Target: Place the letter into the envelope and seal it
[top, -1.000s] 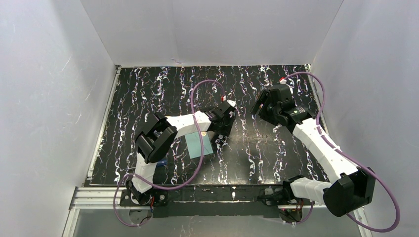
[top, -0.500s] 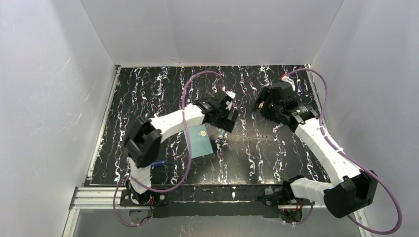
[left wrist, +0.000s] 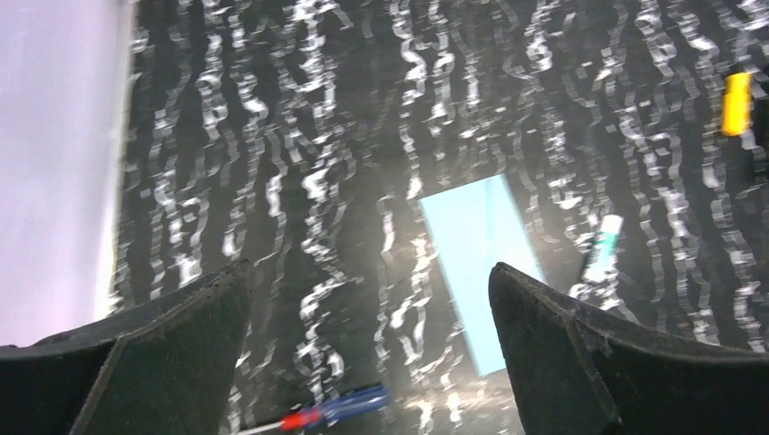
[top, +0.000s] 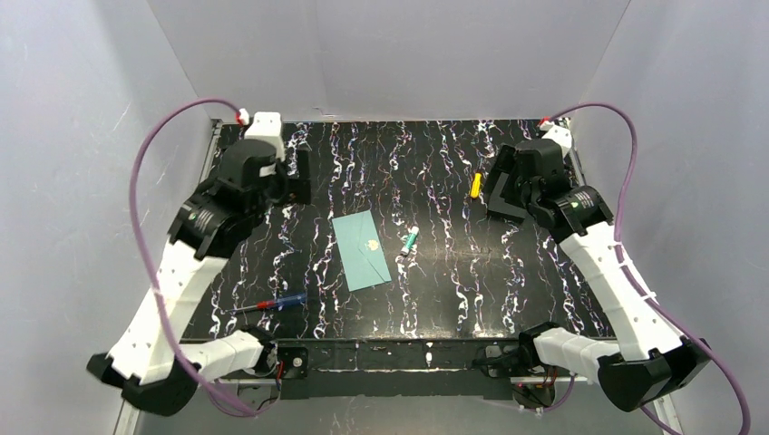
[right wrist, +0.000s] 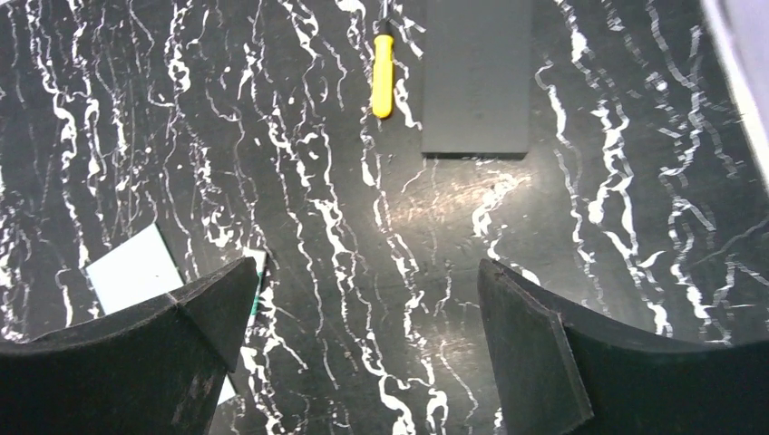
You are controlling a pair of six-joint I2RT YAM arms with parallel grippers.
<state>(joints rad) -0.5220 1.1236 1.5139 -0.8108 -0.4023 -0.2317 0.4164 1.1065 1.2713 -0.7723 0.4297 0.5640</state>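
The pale teal envelope (top: 361, 250) lies flat near the middle of the table, flap down with a small gold seal (top: 370, 244) on it. It also shows as a bright rectangle in the left wrist view (left wrist: 476, 263) and as a corner in the right wrist view (right wrist: 136, 270). The letter is not in view. My left gripper (top: 301, 174) hovers open at the far left, well clear of the envelope, with nothing between its jaws (left wrist: 370, 268). Over the far right my right gripper (top: 503, 192) also stands open and empty (right wrist: 367, 263).
A green-and-white marker (top: 411, 239) lies just right of the envelope. A yellow-handled tool (top: 475, 184) and a black block (right wrist: 476, 77) sit at the far right below the right gripper. A blue-and-red screwdriver (top: 277, 303) lies near the front left. White walls enclose the black marbled table (top: 453, 290).
The left arm has swung away from over the envelope to the far left, its jaws opening. The right arm has drawn back slightly to the right. The envelope now lies uncovered.
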